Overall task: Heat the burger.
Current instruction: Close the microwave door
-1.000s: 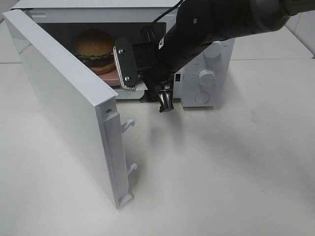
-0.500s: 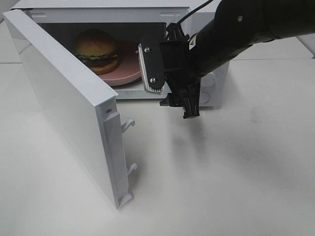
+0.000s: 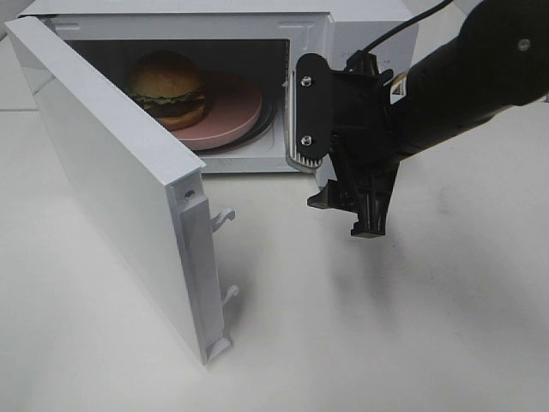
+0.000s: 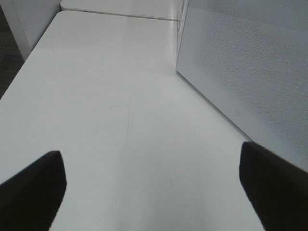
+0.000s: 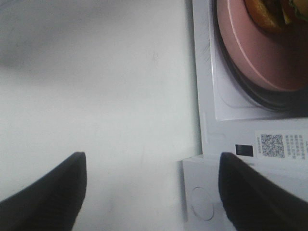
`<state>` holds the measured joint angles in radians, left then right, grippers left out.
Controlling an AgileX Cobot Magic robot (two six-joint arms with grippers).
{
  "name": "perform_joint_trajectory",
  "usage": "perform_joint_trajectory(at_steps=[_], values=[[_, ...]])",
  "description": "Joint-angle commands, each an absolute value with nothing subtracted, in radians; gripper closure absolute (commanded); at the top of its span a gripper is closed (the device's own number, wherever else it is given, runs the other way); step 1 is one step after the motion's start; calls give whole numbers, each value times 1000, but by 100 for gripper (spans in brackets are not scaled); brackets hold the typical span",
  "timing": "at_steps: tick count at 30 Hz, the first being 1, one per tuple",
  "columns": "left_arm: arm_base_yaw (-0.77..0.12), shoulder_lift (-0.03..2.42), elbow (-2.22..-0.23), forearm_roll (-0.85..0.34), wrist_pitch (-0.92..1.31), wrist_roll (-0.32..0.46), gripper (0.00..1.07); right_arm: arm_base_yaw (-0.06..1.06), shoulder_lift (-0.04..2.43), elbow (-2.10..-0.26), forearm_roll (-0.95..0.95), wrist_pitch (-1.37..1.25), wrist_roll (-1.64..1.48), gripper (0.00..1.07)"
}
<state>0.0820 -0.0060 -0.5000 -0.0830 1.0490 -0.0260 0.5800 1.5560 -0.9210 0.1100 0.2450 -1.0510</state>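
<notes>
I see the burger, golden bun over lettuce and dark patty, upright, well left of my right gripper.

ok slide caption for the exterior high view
Burger on a pink plate inside the open microwave, right pincer open outside it.

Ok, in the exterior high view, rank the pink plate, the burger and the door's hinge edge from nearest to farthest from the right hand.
1. Pink plate, inside the microwave, nearest the right hand.
2. Burger, on the plate's left side.
3. Door's hinge edge, far left.
</notes>
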Motion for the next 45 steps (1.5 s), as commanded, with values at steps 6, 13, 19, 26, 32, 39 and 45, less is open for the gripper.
perform_joint_trajectory(at_steps=[6, 13, 19, 26, 32, 39, 45], values=[[79, -26, -499, -81, 1034, -27, 17, 574, 1428, -811, 107, 273, -754, 34], [79, -26, -499, -81, 1034, -27, 17, 574, 1334, -769, 85, 416, -450, 34], [79, -26, -499, -81, 1034, -27, 17, 574, 1264, -769, 7, 592, -160, 34], [79, -26, -499, -81, 1034, -27, 17, 574, 1187, -769, -24, 747, 5, 34], [79, -26, -499, -81, 1034, -27, 17, 574, 1083, -769, -24, 890, 71, 34], [79, -26, -499, -81, 1034, -27, 17, 574, 995, -769, -24, 983, 79, 34], [79, -26, -499, -81, 1034, -27, 17, 574, 954, -769, -24, 1016, 79, 34]])
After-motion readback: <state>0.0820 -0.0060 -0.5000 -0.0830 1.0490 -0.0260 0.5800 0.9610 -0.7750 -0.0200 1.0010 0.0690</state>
